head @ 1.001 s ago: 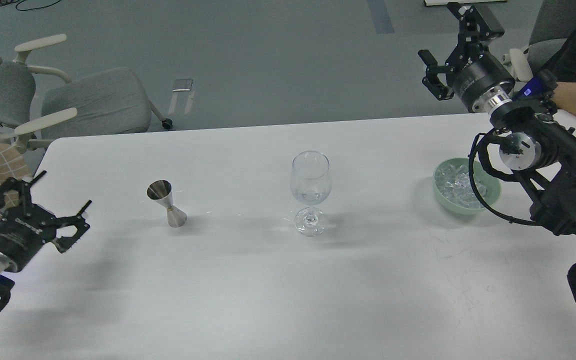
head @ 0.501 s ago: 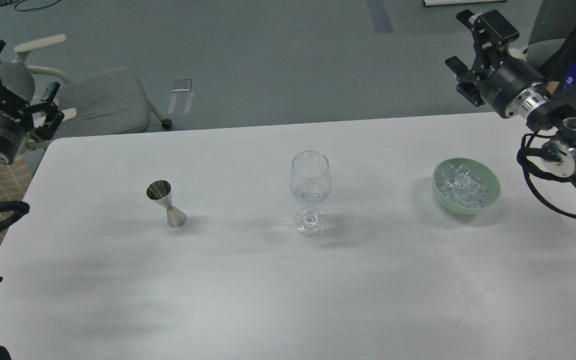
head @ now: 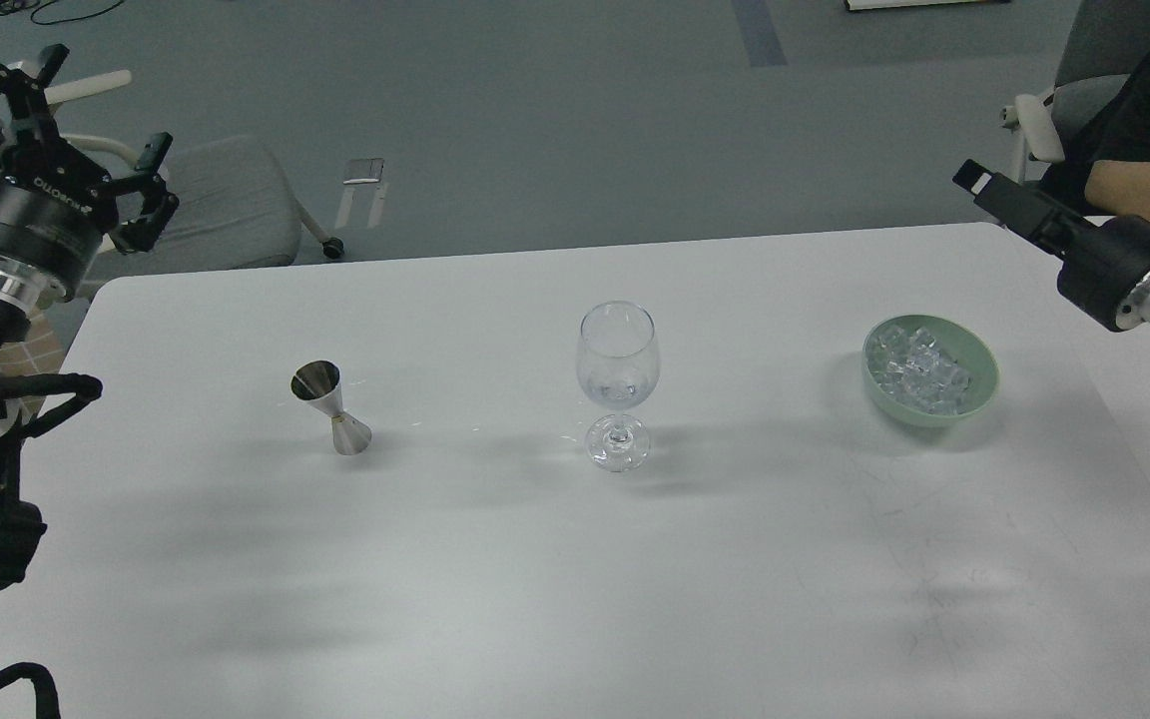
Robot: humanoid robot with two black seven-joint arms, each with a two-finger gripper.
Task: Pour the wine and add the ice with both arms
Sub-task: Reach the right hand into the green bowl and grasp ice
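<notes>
The white counter [head: 555, 579] is bare along its near edge. Past that, at centre, a stemmed glass [head: 618, 384] stands upright, empty. A steel jigger [head: 330, 407] stands upright at 9 o'clock from the glass, well apart. At 3 o'clock from the glass sits a green bowl [head: 974, 394] holding the ice [head: 919, 371]. Left hand [head: 61, 130] is raised off the counter's far-left corner, fingers spread apart, gripping nothing. Right hand [head: 1009, 205] hangs beyond the bowl at the far right edge, seen end-on; whether its fingers are apart or together cannot be told. A grey chair [head: 206, 215] stands on the floor behind.
</notes>
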